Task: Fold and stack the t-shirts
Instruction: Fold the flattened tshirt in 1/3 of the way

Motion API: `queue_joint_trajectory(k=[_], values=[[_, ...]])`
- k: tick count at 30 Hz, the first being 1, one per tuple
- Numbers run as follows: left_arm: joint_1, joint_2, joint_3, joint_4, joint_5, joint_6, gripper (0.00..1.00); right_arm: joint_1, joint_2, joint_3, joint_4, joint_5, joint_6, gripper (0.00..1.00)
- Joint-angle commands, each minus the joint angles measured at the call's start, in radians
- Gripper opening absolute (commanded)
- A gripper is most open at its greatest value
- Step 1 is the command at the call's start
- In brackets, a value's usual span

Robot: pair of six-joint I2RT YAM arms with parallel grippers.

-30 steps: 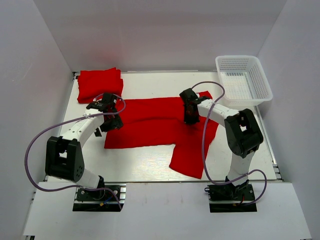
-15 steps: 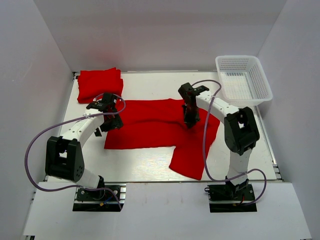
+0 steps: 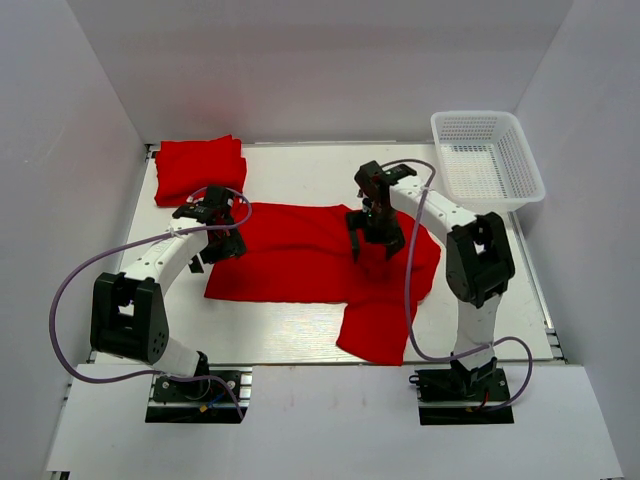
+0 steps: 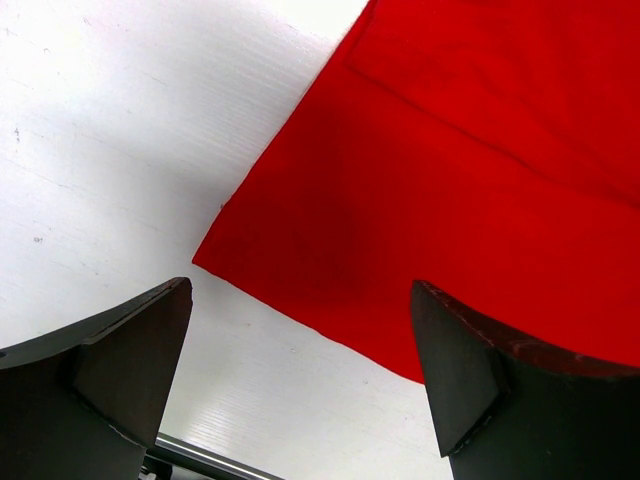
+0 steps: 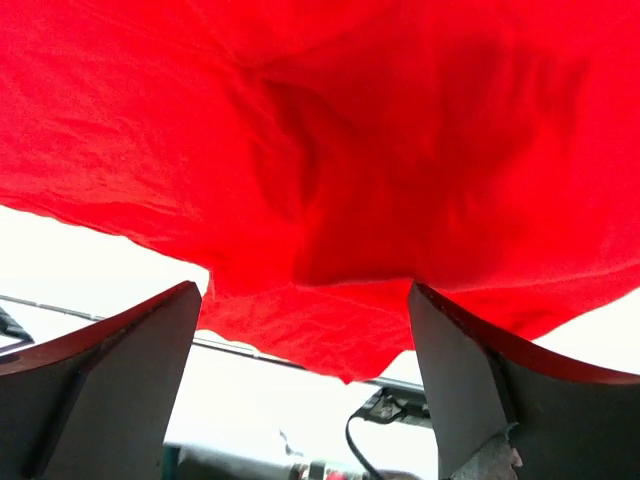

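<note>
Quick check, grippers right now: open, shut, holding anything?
Left gripper: open, holding nothing, over a corner of the spread t-shirt.
Right gripper: open, holding nothing, over the same t-shirt.

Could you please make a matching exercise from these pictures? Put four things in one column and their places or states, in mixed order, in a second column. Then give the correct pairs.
Column 1
1. folded t-shirt
2. spread t-shirt
3. basket
4. right gripper

Column 2
A. at the far right corner of the table
B. at the far left corner of the table
C. flat across the middle of the table
D. open, above red cloth

Pairs: 1-B, 2-C, 3-A, 4-D
</note>
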Motion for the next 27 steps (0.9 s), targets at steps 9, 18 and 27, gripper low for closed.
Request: queue_joint_trajectory(k=[9,18,27], values=[[-0.003,-0.023,0.044,-0.018,0.006,0.003,1.00,0.001,-0.367,-0.278,0.112,0.168,-0.021,0.90],[-0.003,-0.013,0.033,0.010,0.015,0.003,1.00,-0.005,-0.437,-0.504,0.362,0.237,0.053,0.76],[-0.003,-0.004,0.042,0.020,0.015,0.013,1.00,-0.004,-0.291,-0.501,0.550,0.294,0.079,0.65]])
